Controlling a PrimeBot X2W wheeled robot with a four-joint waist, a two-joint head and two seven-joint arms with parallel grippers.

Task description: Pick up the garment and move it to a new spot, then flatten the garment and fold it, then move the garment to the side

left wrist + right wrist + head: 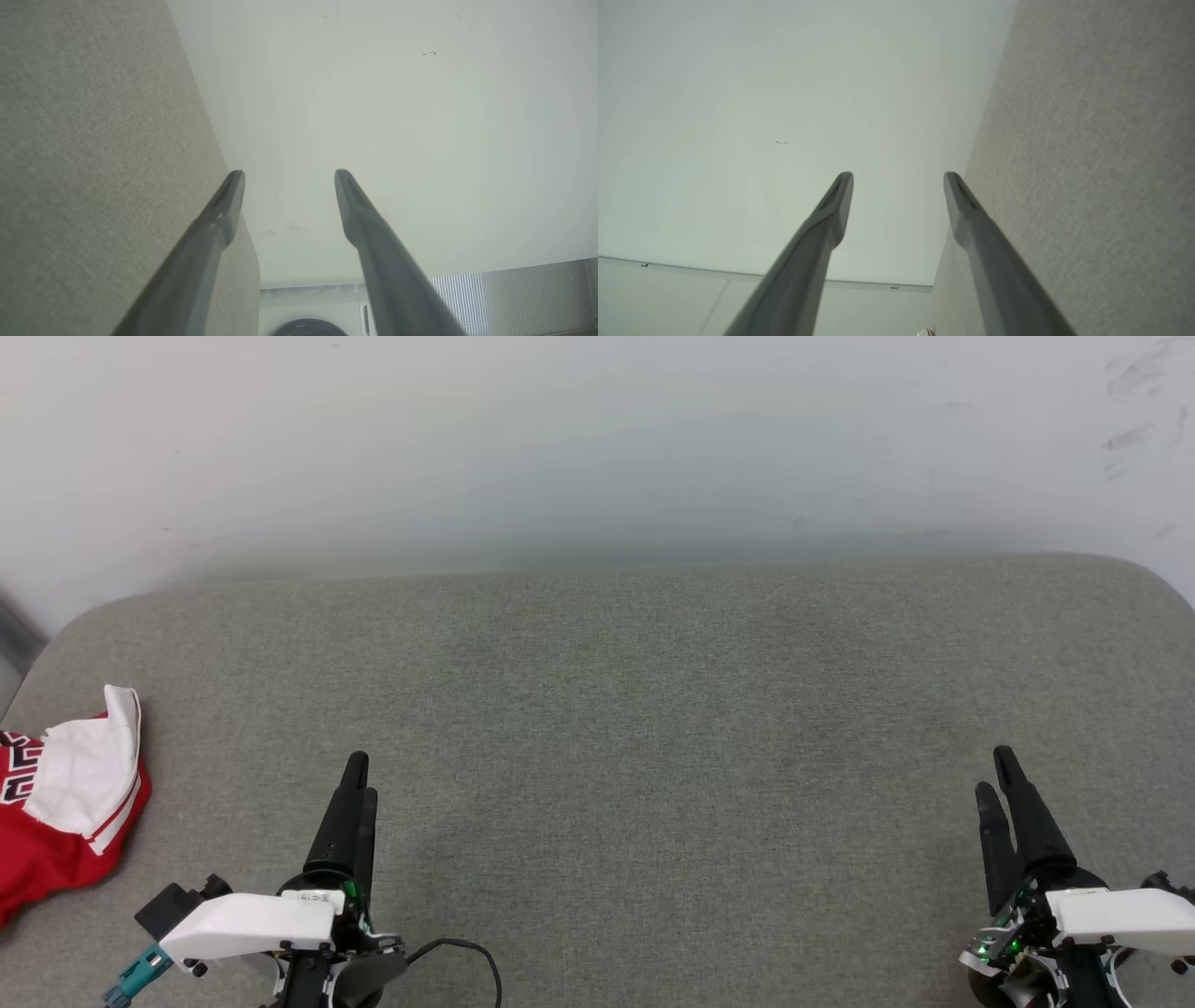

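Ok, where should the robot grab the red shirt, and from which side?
Probably the white sleeve bunched on top of the shirt. Its striped edge faces the open left hand and looks raised off the grey cushion, so the hand could come in from the cushion's middle and pinch that fold.

Head camera overlooks the cushion (pixel 653 756); both wrist cameras look along it toward the wall (pixel 597 448).
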